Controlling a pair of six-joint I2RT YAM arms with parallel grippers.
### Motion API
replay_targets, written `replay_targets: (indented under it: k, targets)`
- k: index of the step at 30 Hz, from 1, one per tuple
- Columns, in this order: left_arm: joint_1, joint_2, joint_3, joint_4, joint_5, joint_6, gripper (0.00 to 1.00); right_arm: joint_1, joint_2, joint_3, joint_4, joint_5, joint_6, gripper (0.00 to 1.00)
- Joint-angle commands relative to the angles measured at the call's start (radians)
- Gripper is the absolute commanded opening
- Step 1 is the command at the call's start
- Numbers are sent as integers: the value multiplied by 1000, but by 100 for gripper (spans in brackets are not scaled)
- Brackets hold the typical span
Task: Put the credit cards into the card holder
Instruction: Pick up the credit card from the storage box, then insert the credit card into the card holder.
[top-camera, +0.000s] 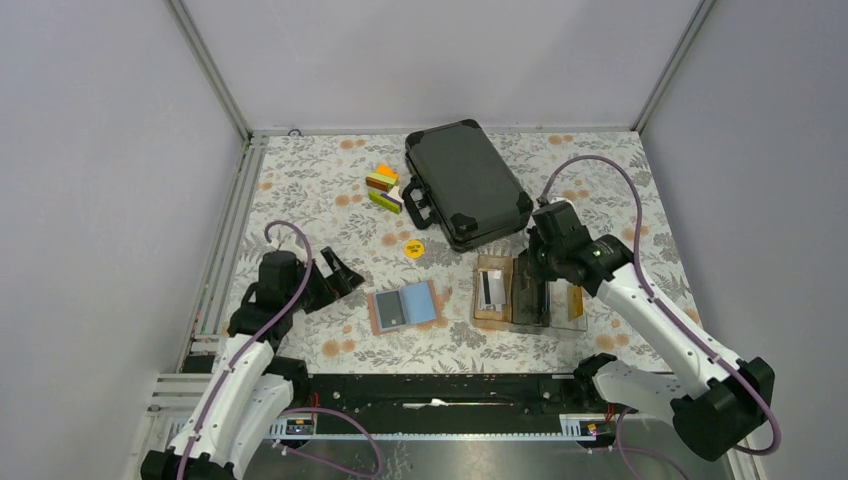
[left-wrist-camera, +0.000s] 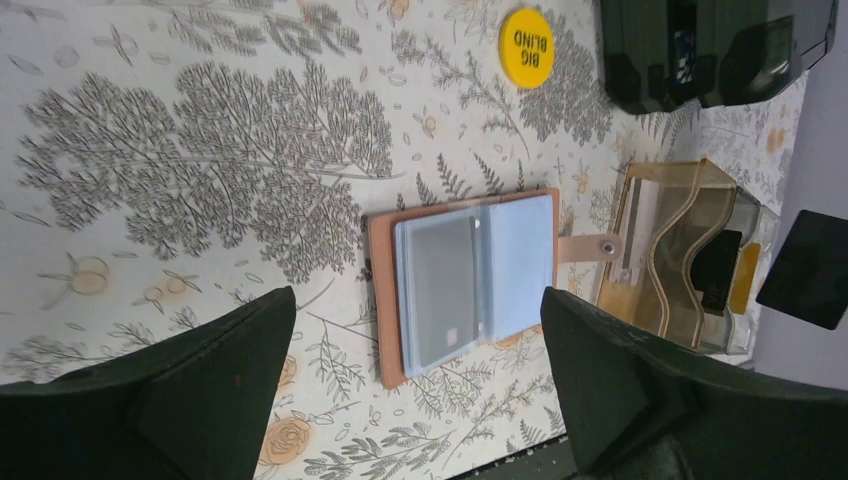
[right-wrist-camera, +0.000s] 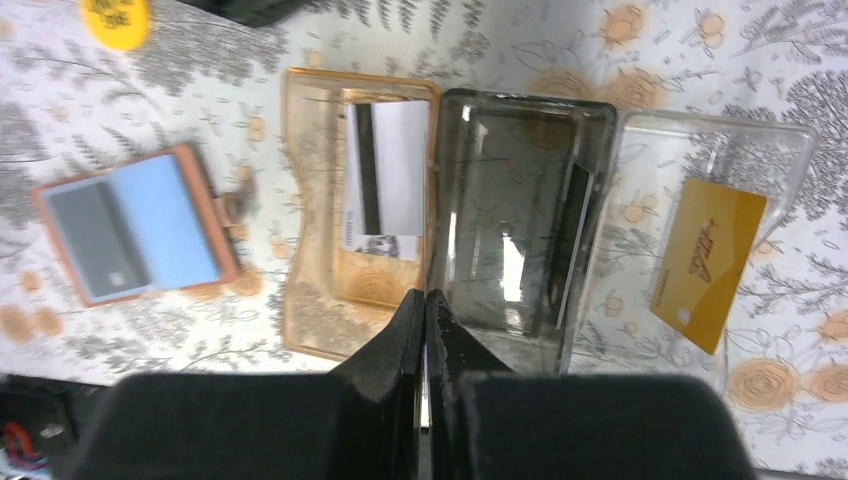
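While over tray (right-wrist-camera: 520, 98), right claw (right-wrist-camera: 426, 298) closed

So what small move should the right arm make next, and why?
Probably keep the right gripper shut and carry the black card left to the card holder: its jaws are shut on that card.

Plain pale lilac-grey wall panels (top-camera: 450, 50), joined by aluminium corner posts (top-camera: 207, 65), enclose a white floral-print tablecloth (top-camera: 320, 190); lighting even.
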Motion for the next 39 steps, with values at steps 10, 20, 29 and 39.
replay_targets:
  k: [10,20,29,39]
  targets:
    - [-73,78,-176,277,62,-127,80,172,62,-86,473,-368,122,0]
    - [-111,206,-212,374,46,-123,66,312,309,-162,943,-440,259,0]
    - [-124,282,-227,430,46,-121,62,341,515,-158,1113,-422,299,0]
    - [-127,296,-230,431,39,-115,56,341,584,-161,1145,-390,295,0]
